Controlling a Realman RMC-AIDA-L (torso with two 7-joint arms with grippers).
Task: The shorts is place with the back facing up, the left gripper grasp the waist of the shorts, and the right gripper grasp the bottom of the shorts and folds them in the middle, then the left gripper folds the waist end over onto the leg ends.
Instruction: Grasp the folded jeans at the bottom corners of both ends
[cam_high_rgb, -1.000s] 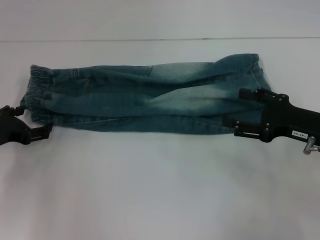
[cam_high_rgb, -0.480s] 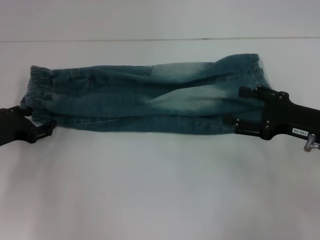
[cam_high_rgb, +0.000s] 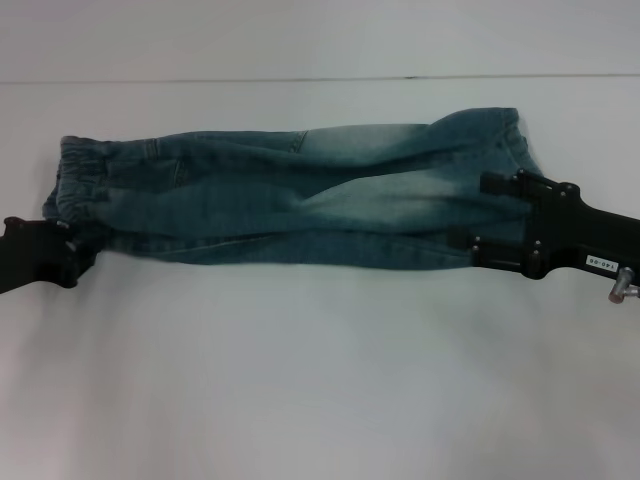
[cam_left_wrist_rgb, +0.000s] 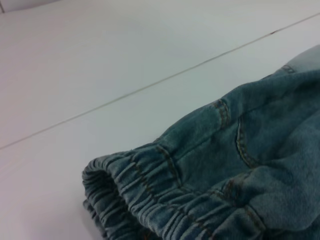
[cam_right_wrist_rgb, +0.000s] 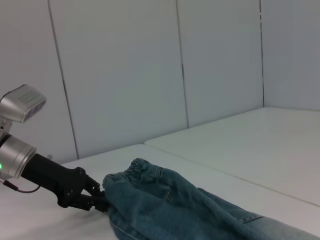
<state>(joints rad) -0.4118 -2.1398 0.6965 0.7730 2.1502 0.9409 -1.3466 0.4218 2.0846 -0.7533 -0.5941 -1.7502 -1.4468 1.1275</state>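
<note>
Blue denim shorts (cam_high_rgb: 300, 200) lie folded lengthwise across the white table (cam_high_rgb: 320, 380), elastic waist (cam_high_rgb: 75, 180) at the left and leg ends (cam_high_rgb: 500, 140) at the right. My left gripper (cam_high_rgb: 78, 250) is at the near corner of the waist and closing on the fabric. The right wrist view shows the left gripper (cam_right_wrist_rgb: 100, 197) closing around the waistband of the shorts (cam_right_wrist_rgb: 165, 205). My right gripper (cam_high_rgb: 468, 212) rests over the leg ends with its black fingers (cam_high_rgb: 495, 186) spread open above the denim. The left wrist view shows the gathered waistband (cam_left_wrist_rgb: 150, 195) and the denim beside it.
A thin seam (cam_high_rgb: 320, 78) runs across the table behind the shorts. Pale wall panels (cam_right_wrist_rgb: 125, 75) stand behind the table in the right wrist view. Bare table surface lies in front of the shorts.
The left gripper's fingers, spread apart beside the waist earlier, are closing on the waist's near corner. The right gripper has barely shifted.
</note>
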